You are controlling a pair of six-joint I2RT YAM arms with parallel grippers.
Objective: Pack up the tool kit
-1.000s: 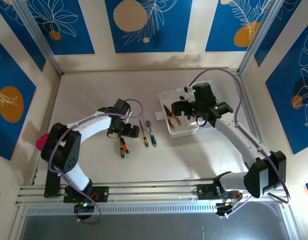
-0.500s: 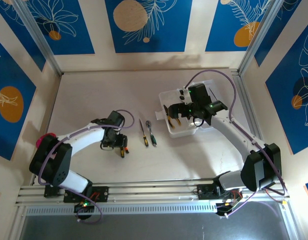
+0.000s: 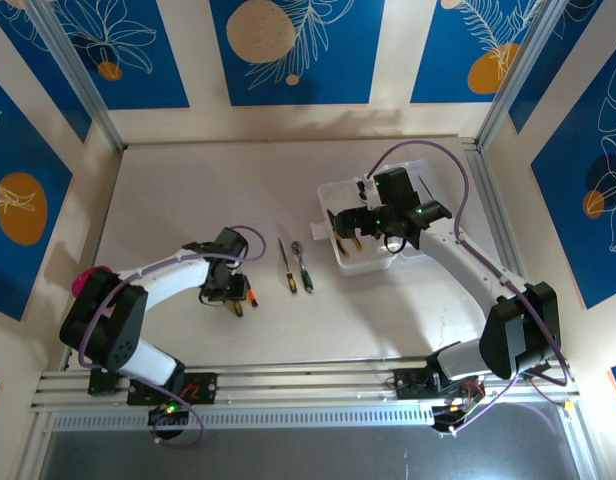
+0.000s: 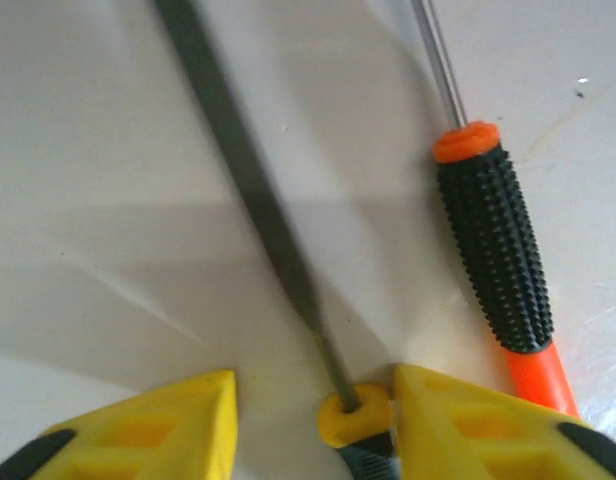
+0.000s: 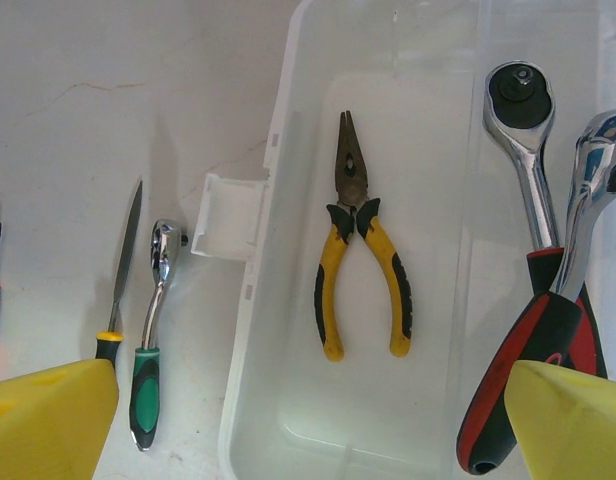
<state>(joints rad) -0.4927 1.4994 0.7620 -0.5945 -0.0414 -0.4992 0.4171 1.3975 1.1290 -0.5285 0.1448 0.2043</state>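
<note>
Seen from above, my left gripper (image 3: 237, 299) is low over the pale worktop (image 3: 168, 200), left of centre, and my right gripper (image 3: 346, 222) hangs over the clear plastic box (image 3: 373, 262) on the right. My left jaws stand apart on either side of the yellow collar of a thin dark-bladed tool (image 4: 253, 190). The collar sits just beside one jaw (whether it touches, I cannot tell). A black-and-orange screwdriver (image 4: 493, 265) lies near it on the worktop. My right jaws are wide apart and hold nothing. Under them, yellow-handled pliers (image 5: 360, 250) lie flat and closed inside the box. Two ratchets with red-and-black handles (image 5: 540, 320) lie to their right, past a clear wall. On the worktop left of the box lie a green-handled ratchet (image 5: 153, 320) and a thin black-and-yellow-handled tool (image 5: 127, 250).
</note>
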